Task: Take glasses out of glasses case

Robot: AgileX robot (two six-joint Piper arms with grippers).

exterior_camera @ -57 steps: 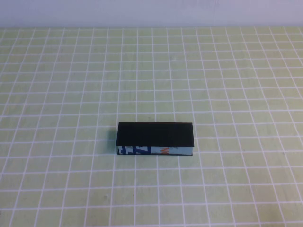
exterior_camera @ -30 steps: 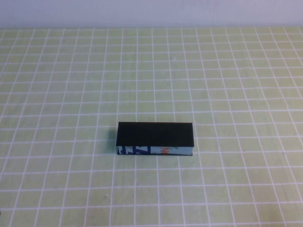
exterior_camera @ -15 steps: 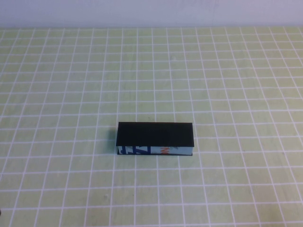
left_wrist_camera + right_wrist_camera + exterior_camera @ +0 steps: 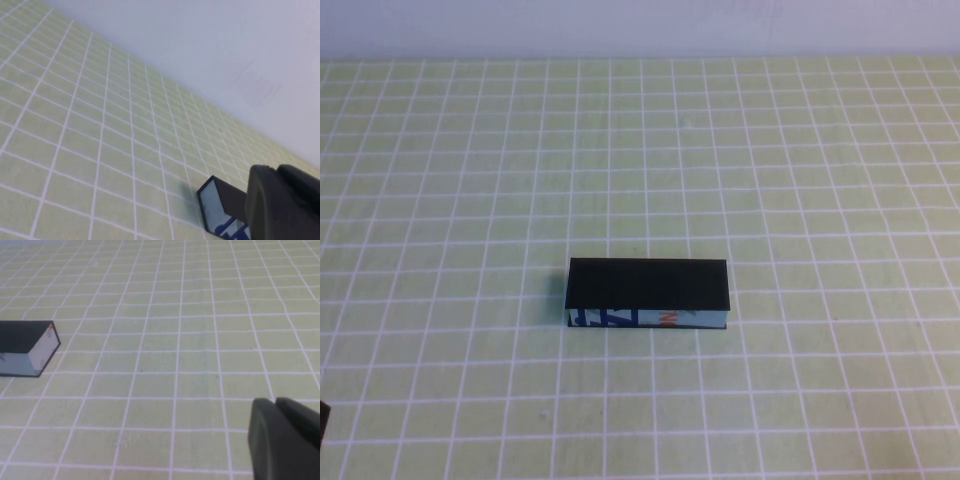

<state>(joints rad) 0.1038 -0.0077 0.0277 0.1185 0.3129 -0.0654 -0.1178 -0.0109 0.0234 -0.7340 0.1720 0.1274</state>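
The glasses case lies shut in the middle of the table, its flat black lid on top and its white front with blue and orange print facing me. The glasses are hidden inside. My left gripper is shut and empty, low at the near left, and its tip just shows in the high view. The case lies beyond it. My right gripper is shut and empty, well to the right of the case, and is out of the high view.
The table is covered by a yellow-green mat with a white grid. A pale wall runs along the far edge.
A dark tip of my left gripper has risen into the lower left corner of the high view. The case has not moved.
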